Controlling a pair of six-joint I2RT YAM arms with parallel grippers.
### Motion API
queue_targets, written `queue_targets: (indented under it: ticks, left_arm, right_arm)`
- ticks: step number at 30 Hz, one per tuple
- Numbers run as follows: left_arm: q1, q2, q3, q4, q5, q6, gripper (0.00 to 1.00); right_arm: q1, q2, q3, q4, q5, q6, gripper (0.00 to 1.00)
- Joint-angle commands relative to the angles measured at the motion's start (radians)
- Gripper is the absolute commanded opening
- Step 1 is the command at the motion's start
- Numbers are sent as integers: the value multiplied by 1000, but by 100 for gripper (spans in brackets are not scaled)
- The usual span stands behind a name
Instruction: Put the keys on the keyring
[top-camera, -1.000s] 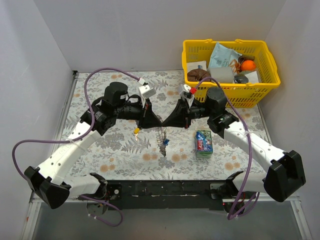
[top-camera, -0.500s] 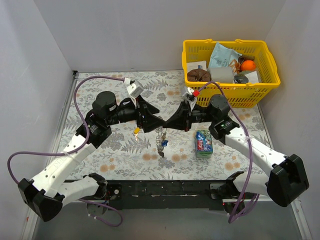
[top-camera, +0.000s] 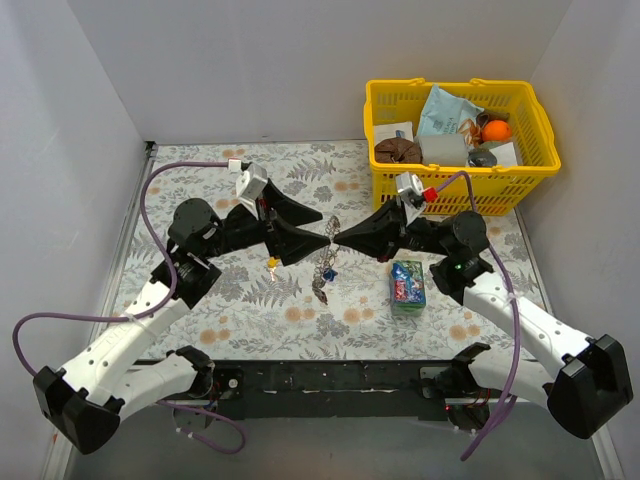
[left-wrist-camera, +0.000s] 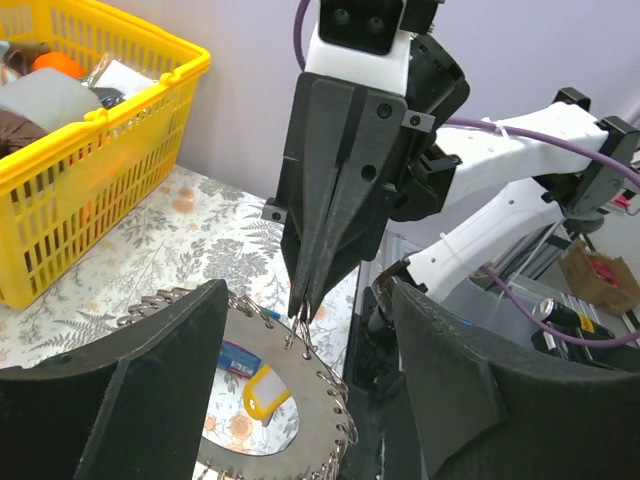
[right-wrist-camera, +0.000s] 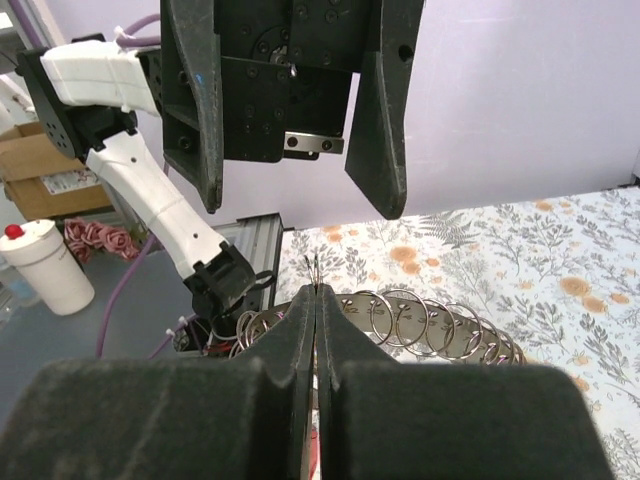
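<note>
I am pinching the thin, shiny silver chain-like keyring (top-camera: 322, 268) in my clenched right gripper (top-camera: 336, 237), dangling it above the floral-patterned table (top-camera: 230, 300) so my left gripper (top-camera: 320, 229), spread wide around it, is getting room to grasp.

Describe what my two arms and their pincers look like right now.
The left arm and right arm have white shell links with black joints. A purple cable trails along each. The left pincer and right pincer are black with long tapered fingers; a white camera block sits at each wrist.
</note>
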Motion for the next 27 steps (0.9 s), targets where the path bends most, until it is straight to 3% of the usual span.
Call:
queue_targets:
  ticks: [1,27]
  left_arm:
    - [5,-6,4,55,82,-14,64]
    - [28,80,-8,127,187,-65,38]
  right_arm:
    - [-8,-38,4,149,43,45,1]
    - [-31,-59,4,172,19,77,1]
